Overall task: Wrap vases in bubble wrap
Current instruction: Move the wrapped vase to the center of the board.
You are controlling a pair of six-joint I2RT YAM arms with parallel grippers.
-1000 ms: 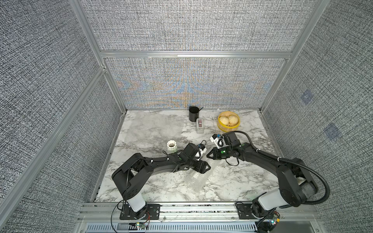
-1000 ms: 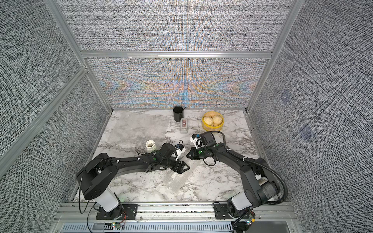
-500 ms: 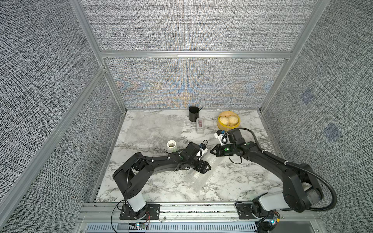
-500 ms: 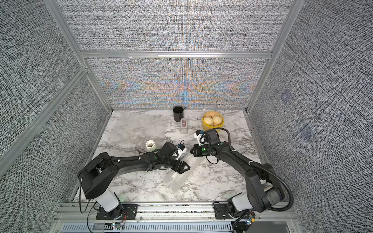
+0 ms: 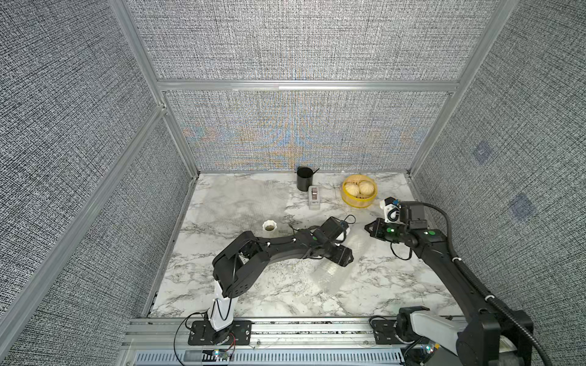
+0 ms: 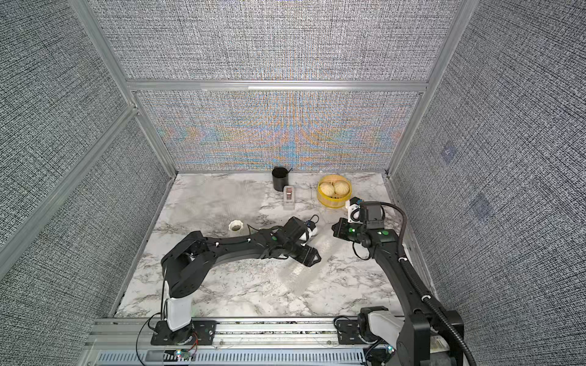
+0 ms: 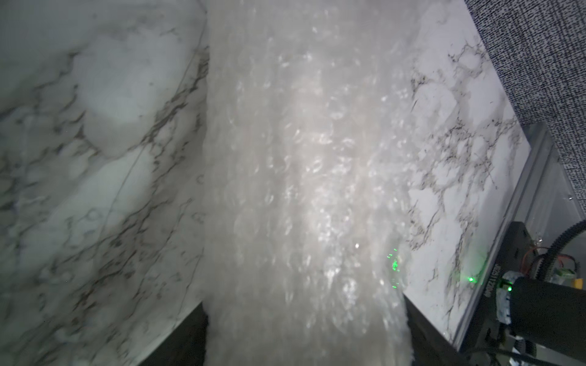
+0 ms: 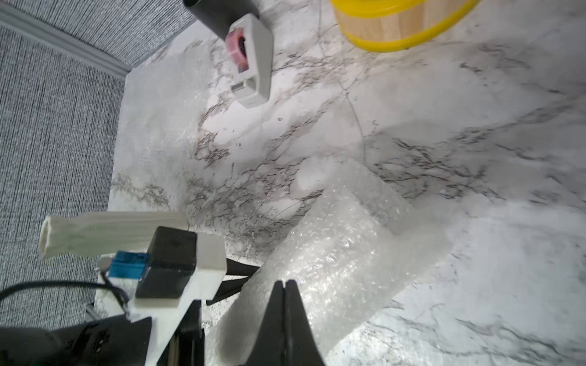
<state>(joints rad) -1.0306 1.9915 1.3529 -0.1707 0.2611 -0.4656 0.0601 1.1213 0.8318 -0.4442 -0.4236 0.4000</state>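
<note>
A roll of bubble wrap (image 5: 333,272) (image 6: 298,275) lies on the marble table. My left gripper (image 5: 345,256) (image 6: 312,256) grips it across its far half. In the left wrist view the roll (image 7: 304,177) fills the space between both fingers, and only a pale shape shows through it. My right gripper (image 5: 366,226) (image 6: 333,227) is shut and empty, its tips (image 8: 284,283) hovering over the roll's far end (image 8: 342,253). A short white ribbed vase (image 5: 269,226) (image 6: 235,225) (image 8: 111,233) stands upright behind the left arm. A flat sheet of bubble wrap (image 5: 234,196) (image 8: 158,104) lies at the back left.
At the back stand a black cup (image 5: 304,179), a grey tape dispenser (image 5: 314,198) (image 8: 253,63) and a yellow basket (image 5: 359,202) with two round buns. Grey walls enclose three sides. An aluminium rail (image 5: 285,329) runs along the front.
My right gripper, still shut, has drawn back to the right, away from the left gripper and along the roll's far end. The left gripper has kept its hold and moved to the right.
</note>
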